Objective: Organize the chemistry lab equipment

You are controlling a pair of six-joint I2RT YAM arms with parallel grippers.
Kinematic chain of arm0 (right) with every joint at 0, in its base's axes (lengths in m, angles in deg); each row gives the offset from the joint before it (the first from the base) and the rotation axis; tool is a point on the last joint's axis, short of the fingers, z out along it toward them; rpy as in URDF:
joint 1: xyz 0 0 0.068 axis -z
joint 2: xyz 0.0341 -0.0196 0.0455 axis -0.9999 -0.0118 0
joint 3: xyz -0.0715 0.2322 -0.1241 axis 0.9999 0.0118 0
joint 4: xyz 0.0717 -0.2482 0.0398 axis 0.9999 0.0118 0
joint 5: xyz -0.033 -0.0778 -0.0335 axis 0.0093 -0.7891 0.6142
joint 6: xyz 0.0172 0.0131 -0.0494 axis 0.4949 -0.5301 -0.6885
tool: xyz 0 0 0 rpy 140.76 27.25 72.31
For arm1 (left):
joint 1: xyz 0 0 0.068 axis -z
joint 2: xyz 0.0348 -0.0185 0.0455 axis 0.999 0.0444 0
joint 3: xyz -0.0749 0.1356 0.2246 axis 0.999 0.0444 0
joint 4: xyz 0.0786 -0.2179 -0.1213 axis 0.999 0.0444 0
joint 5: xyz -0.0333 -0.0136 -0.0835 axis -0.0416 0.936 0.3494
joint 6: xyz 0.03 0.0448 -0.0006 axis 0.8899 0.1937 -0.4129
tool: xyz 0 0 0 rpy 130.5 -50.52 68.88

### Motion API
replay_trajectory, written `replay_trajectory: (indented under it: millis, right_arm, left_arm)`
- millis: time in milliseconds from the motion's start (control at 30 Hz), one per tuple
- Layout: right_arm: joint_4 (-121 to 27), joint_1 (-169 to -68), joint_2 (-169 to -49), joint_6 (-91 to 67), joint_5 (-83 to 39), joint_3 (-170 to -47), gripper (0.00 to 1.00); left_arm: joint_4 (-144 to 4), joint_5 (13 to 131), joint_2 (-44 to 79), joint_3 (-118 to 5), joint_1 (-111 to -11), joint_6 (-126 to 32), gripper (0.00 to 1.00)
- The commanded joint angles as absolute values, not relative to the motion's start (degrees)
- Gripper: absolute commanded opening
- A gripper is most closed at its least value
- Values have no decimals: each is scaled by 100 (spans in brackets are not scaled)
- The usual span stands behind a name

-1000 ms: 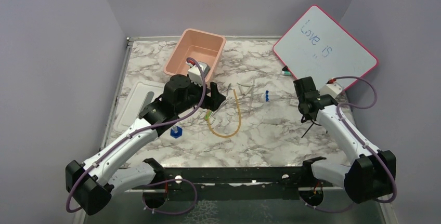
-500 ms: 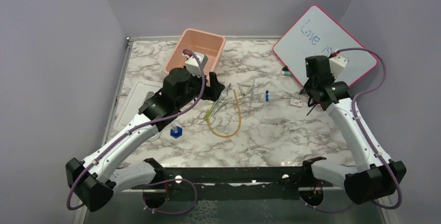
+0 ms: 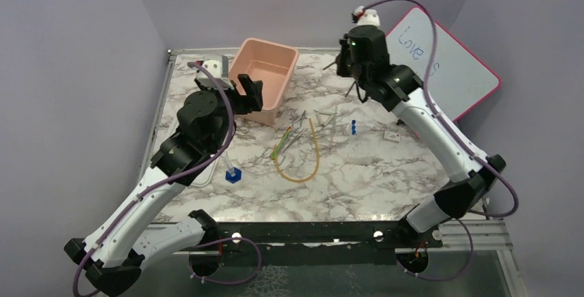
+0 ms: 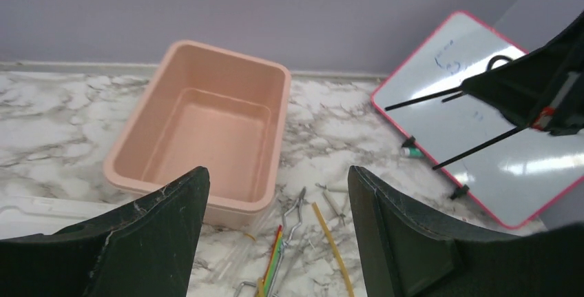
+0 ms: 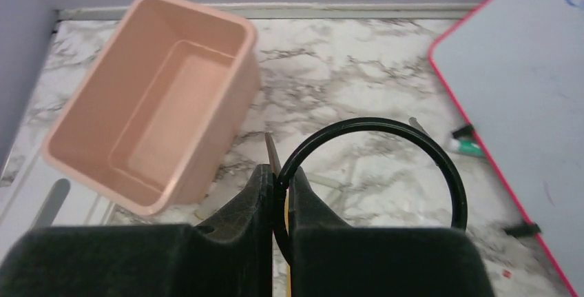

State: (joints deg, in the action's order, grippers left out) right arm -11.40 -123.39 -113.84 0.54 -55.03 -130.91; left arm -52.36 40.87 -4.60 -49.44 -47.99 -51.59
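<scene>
Pinching the black tripod stand [image 5: 372, 121] by its rim between closed fingers, the right gripper [image 5: 279, 180] is hanging above the table [image 3: 358, 180] with the pink tub [image 5: 220, 128] off to its left, while the open, empty left gripper [image 4: 277, 193] is hovering beside that tub.

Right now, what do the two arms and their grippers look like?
The left arm and right arm have white link shells with black joints; a purple cable loops loosely along each. The left gripper and right gripper have matte black, tapering fingers; the left's show pale scuffs.
</scene>
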Motion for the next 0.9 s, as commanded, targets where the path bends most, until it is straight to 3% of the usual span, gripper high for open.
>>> replay_trajectory:
  millis: [0,400,867]
  right_arm:
    - [-1993,-12958,-12312,-540,-5153,-13982,1]
    - [-3052,-14028,-14845,-1225,-4654,-16436,1]
    - [-3129,-14048,-15753,-1359,-4267,-16103,1]
  left_arm:
    - [-5301,2803,-1029,-5220,-4812,-4919,76]
    - [-5269,2441,-1675,-5342,-4809,-4688,76]
    - [-5222,2513,-1744,-5086,-4809,-4790,76]
